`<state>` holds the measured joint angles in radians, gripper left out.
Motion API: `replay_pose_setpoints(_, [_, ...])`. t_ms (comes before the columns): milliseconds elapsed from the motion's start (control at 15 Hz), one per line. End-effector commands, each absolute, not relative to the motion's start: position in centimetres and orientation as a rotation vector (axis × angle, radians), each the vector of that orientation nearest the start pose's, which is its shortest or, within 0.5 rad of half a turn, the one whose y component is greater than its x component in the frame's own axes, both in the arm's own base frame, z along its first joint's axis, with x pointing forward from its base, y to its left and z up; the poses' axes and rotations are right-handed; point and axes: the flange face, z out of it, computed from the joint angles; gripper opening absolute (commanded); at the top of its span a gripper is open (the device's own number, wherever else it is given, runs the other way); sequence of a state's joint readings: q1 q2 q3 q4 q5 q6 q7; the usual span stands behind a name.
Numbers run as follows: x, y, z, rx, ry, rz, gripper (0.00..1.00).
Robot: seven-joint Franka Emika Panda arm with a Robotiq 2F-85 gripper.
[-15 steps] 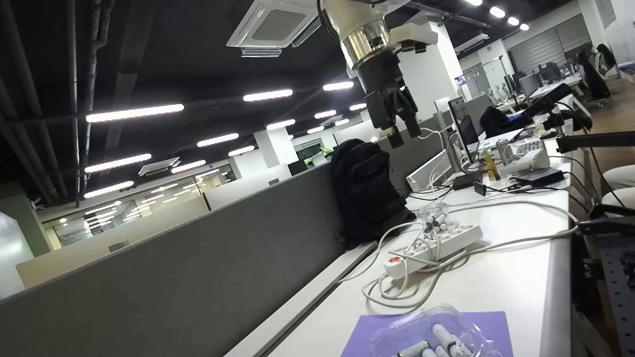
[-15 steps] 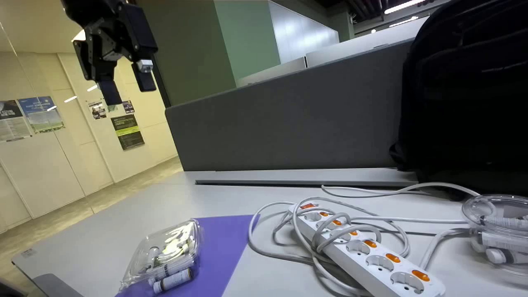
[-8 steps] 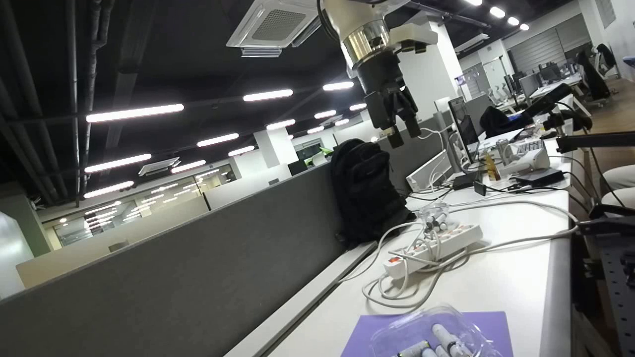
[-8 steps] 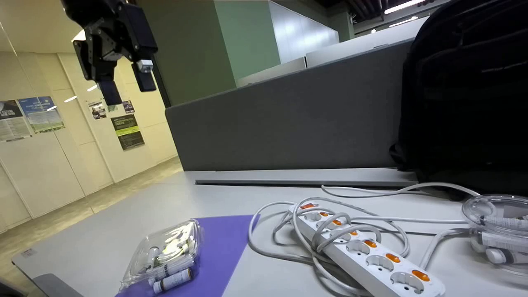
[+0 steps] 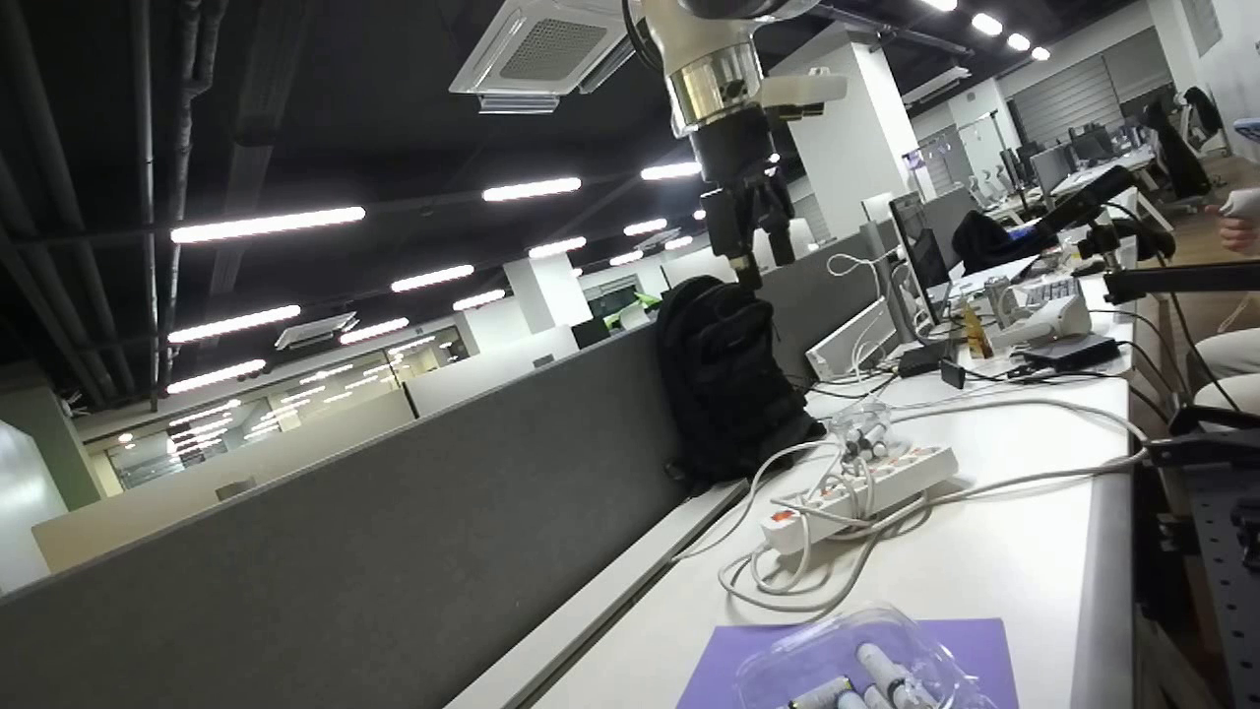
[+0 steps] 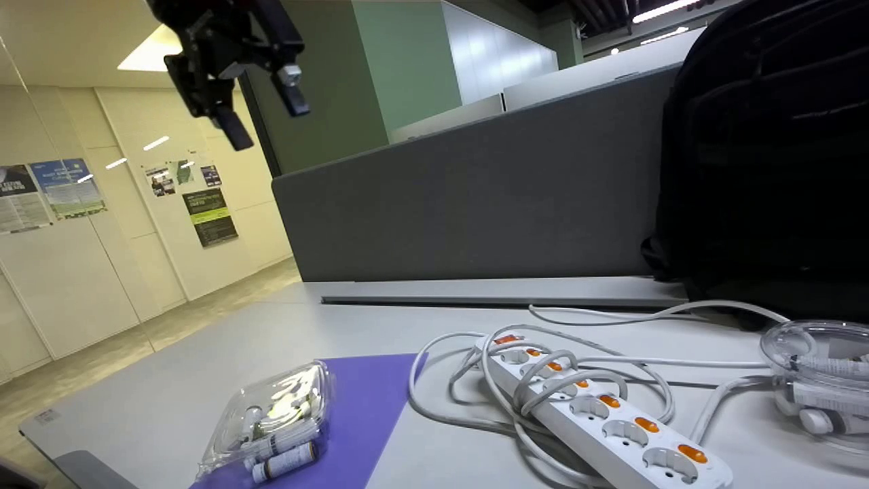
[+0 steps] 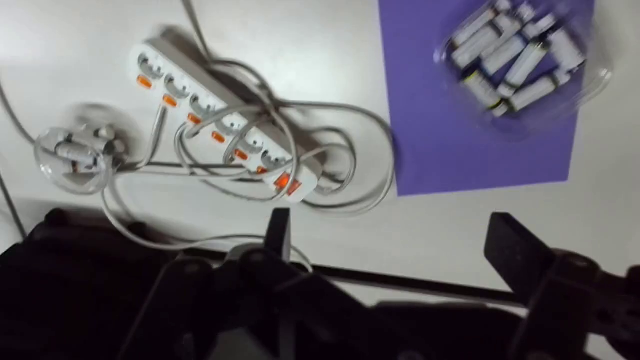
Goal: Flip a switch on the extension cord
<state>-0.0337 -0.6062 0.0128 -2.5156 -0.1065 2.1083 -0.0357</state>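
Note:
The extension cord is a long white power strip with a row of sockets and small orange switches. It lies on the white table in both exterior views (image 5: 911, 481) (image 6: 606, 420) and at the upper left of the wrist view (image 7: 210, 97). Loose white cable loops lie over and around it. A larger red switch (image 6: 506, 339) sits at one end; in the wrist view a cable crosses this red switch (image 7: 282, 180). My gripper is open and empty, high above the table, apart from the strip, in both exterior views (image 5: 766, 268) (image 6: 269, 128) and the wrist view (image 7: 390, 225).
A purple sheet (image 7: 480, 160) holds a clear container of vials (image 7: 520, 60). A clear round jar (image 7: 70, 160) stands beside the strip. A black backpack (image 5: 728, 384) leans on the grey divider (image 5: 492, 512). A person's hand (image 5: 1238, 234) shows at the edge.
My gripper, still open, has moved left in an exterior view, and right and up in an exterior view. The strip has not moved. A person's hand has come into sight.

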Motion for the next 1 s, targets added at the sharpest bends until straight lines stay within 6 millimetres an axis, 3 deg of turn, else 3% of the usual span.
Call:
replay_pose_setpoints(0, [41.7, -4.6, 49.5, -3.267, 0.004, -0.523, 1.00])
replay_pose_setpoints(267, [44.6, -11.0, 45.4, -3.230, 0.173, -0.537, 1.00])
replay_pose_setpoints(533, [45.2, -16.8, 40.8, -3.205, 0.348, -0.366, 1.00])
replay_pose_setpoints(600, [45.1, -17.6, 40.3, -3.182, 0.431, -0.307, 1.00])
replay_pose_setpoints(667, [44.2, -16.0, 40.4, -3.207, 0.333, -0.375, 1.00])
replay_pose_setpoints(800, [44.4, -17.5, 39.4, -3.193, 0.393, -0.323, 1.00])
replay_pose_setpoints(933, [44.7, -17.6, 39.4, -3.192, 0.399, -0.312, 1.00])
